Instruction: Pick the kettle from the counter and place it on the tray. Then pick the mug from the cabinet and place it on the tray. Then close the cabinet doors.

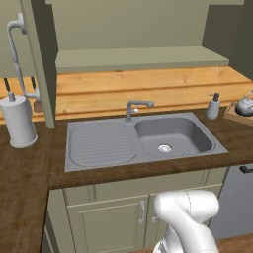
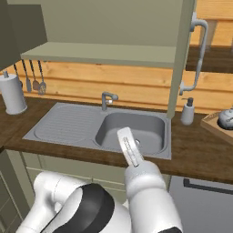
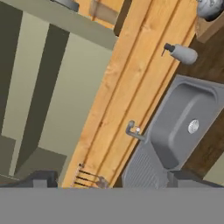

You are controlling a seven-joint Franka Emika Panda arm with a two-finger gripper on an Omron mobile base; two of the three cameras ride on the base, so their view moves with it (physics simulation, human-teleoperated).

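two doors open, kettle on the tray at far right

two cabinet doors (image 1: 42, 59) stand open above the counter (image 1: 29, 163), each with a long curved silver handle. the kettle (image 2: 226, 118) sits on the light-wood tray (image 2: 211, 123) at the right end of the counter, just right of the soap pump bottle (image 2: 187, 112). the sink (image 1: 143, 138) lies in the middle, the paper towel roll (image 1: 19, 121) at far left. the gripper (image 3: 109, 179) has its finger tips spread wide apart with nothing between them. the cabinet (image 1: 133, 57) shelf shows bare in the base views.
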